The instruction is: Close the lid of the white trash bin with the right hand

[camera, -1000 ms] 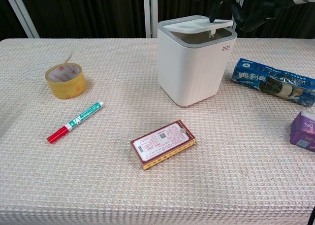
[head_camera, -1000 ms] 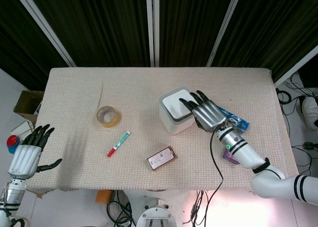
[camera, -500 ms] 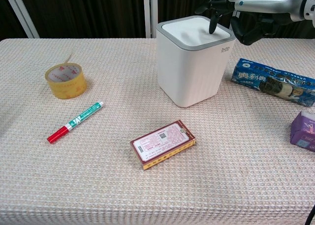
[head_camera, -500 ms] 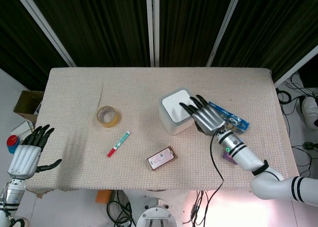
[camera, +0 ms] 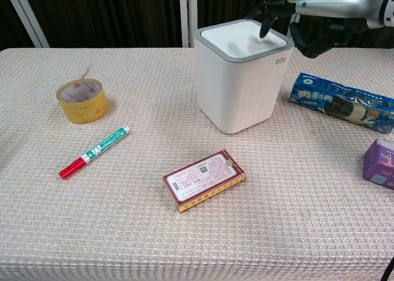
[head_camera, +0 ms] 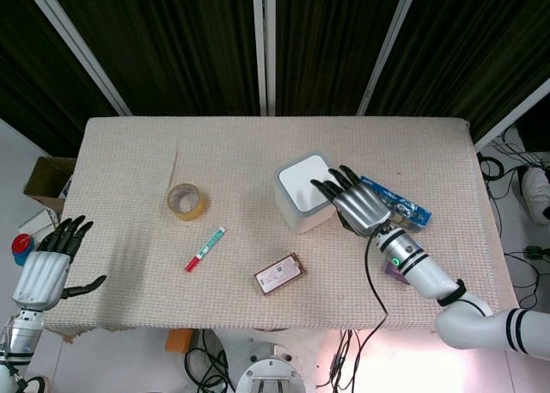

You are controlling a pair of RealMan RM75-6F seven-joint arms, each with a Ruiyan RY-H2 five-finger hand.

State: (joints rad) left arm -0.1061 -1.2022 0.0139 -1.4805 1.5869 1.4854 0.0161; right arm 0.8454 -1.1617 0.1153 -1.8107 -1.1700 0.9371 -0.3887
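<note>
The white trash bin (head_camera: 296, 205) (camera: 240, 90) stands right of the table's middle, its lid (camera: 237, 39) lying flat and level inside the grey rim. My right hand (head_camera: 357, 202) (camera: 320, 10) hovers over the bin's right edge with fingers spread and nothing held; one dark fingertip (camera: 264, 27) points down at the lid's far right corner, and I cannot tell if it touches. My left hand (head_camera: 47, 268) hangs beyond the table's front left corner, fingers apart and empty.
A tape roll (head_camera: 186, 201) (camera: 82, 101) and a red-capped green marker (head_camera: 204, 248) (camera: 94, 152) lie left of the bin. A red box (camera: 203, 179) lies in front of it. A blue biscuit pack (camera: 341, 109) and a purple box (camera: 380, 163) lie to the right.
The lid, tilted into the bin a second ago, now lies flat and closed. My right hand has moved slightly toward the table's front, still over the bin's right edge. The left hand has not moved.
</note>
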